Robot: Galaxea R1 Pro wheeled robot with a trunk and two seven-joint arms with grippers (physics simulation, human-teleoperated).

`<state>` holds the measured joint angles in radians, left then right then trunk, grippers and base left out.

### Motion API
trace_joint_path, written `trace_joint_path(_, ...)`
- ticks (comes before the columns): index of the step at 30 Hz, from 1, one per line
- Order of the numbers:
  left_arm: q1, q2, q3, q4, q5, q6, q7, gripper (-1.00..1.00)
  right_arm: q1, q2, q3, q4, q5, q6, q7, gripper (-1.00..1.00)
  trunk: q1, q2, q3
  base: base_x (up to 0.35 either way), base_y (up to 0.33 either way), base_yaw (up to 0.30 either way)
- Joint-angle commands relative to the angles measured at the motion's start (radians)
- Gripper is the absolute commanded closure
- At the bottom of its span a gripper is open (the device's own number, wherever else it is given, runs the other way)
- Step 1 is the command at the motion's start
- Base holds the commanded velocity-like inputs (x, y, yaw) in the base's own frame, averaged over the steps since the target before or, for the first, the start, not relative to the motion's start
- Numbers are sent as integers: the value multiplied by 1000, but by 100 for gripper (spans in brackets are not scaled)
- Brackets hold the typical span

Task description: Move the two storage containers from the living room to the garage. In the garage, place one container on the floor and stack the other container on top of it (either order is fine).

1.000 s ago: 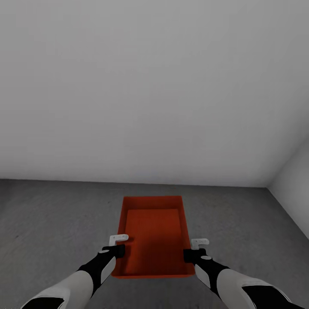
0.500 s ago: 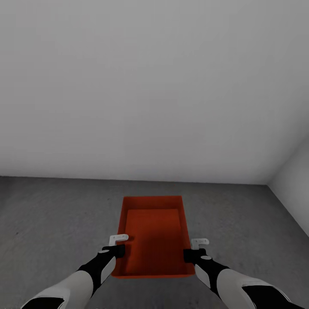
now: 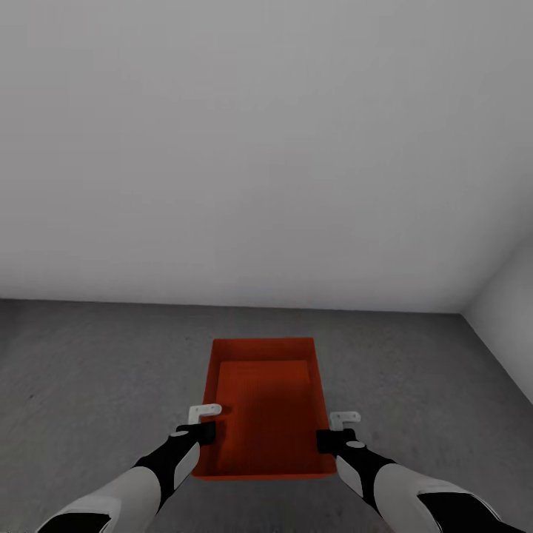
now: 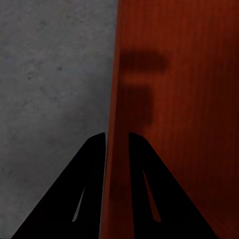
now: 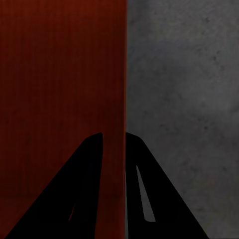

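One storage container (image 3: 263,403), an orange-red lidless bin, is held in front of me over the dark grey garage floor (image 3: 89,370). My left gripper (image 3: 201,431) is shut on the bin's left wall, one finger inside and one outside. In the left wrist view the left gripper (image 4: 117,137) pinches the thin wall (image 4: 112,99), with floor (image 4: 50,74) beside it. My right gripper (image 3: 333,437) clamps the right wall the same way. The right wrist view has the right gripper (image 5: 114,135) astride the bin's wall (image 5: 124,74). The living room is out of view.
A plain grey wall (image 3: 266,148) stands straight ahead, meeting the floor just beyond the bin. A second wall (image 3: 511,333) forms a corner at the right. Bare concrete stretches to the left and right of the bin.
The wall's base line sits slightly higher in the picture, so the camera has shifted. The bin and both grippers keep the same place in the view, both still shut on it.
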<state>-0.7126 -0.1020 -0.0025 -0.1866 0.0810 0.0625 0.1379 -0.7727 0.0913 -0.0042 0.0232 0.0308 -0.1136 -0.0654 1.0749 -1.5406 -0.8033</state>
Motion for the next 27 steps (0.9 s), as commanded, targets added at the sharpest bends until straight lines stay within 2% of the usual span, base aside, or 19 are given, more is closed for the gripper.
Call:
trace_joint_path(1,-1,47,45,-14,-10,7,20,100,0,-7,-9,4,-9,-5,-7,100,0,0,-2,0,0,0)
trace_joint_path(16,0,47,45,-15,-10,7,20,100,0,-7,-9,4,-9,-5,-7,100,0,0,-26,0,0,0)
trace_joint_path(27,-1,47,45,-15,-10,7,20,100,0,-8,-8,4,-9,-6,-5,100,0,0,-28,0,0,0)
